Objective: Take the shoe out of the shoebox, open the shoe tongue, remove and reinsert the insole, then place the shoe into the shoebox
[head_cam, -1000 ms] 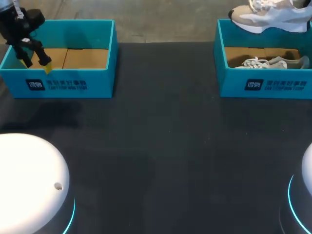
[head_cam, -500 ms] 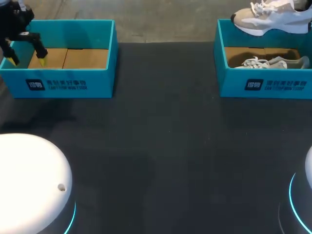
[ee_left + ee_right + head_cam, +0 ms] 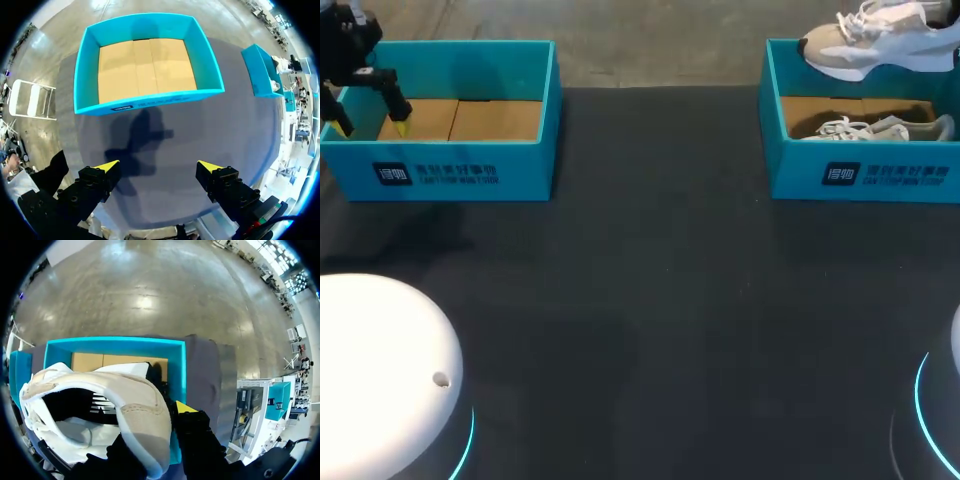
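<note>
A white and beige shoe [image 3: 880,35] hangs in the air over the far side of the right teal shoebox [image 3: 860,175]. In the right wrist view my right gripper [image 3: 155,426] is shut on the shoe [image 3: 100,410] at its heel collar; one yellow tip shows beside it, the other finger is hidden by the shoe. A second shoe [image 3: 872,128] lies inside that box. My left gripper [image 3: 370,125] is open and holds nothing, high at the left end of the left shoebox [image 3: 450,175]. In the left wrist view the open gripper [image 3: 159,166] hangs above the table, with that box [image 3: 150,100] ahead.
The left shoebox holds nothing but its cardboard floor [image 3: 470,118]. Dark table [image 3: 650,300] stretches between and in front of the two boxes. White rounded arm bases [image 3: 380,380] stand at the front corners.
The left gripper has risen and shifted left, away from the left box's front wall, staying open. The held shoe has drifted a little to the right.
</note>
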Robot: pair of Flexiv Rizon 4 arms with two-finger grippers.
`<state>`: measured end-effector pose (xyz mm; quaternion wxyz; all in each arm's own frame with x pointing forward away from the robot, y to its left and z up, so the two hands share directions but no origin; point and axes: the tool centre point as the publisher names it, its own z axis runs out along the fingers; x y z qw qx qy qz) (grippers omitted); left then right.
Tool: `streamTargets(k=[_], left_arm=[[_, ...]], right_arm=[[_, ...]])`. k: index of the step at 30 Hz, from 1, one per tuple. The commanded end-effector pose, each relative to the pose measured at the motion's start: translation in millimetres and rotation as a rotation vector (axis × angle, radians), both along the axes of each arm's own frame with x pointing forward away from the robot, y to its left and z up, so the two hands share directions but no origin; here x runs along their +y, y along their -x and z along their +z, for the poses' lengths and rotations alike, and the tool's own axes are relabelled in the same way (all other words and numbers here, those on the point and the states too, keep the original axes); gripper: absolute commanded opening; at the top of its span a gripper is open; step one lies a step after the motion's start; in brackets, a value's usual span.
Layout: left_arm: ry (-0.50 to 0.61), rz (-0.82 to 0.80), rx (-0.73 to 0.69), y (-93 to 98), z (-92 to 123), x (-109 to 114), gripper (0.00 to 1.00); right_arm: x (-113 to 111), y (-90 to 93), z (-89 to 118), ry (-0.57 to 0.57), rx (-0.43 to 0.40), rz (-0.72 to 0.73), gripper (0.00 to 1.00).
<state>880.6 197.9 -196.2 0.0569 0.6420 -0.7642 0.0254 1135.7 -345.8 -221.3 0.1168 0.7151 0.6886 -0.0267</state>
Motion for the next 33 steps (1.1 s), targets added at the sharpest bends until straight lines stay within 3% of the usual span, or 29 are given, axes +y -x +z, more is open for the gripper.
streamTargets(k=[1, 11, 33], left_arm=[[-0.002, 0.000, -0.002, 1.3, 0.3, -0.1, 1.00], [-0.002, 0.000, -0.002, 1.3, 0.3, -0.1, 1.00], [-0.002, 0.000, -0.002, 1.3, 0.3, -0.1, 1.00]], right_arm=[[0.3, 2.3, 1.2, -0.001, -0.005, 0.000, 0.00], [3.7, 4.3, -8.4, 0.057, -0.022, -0.044, 0.00], [6.8, 2.4, -43.6, 0.072, -0.025, -0.115, 0.00]])
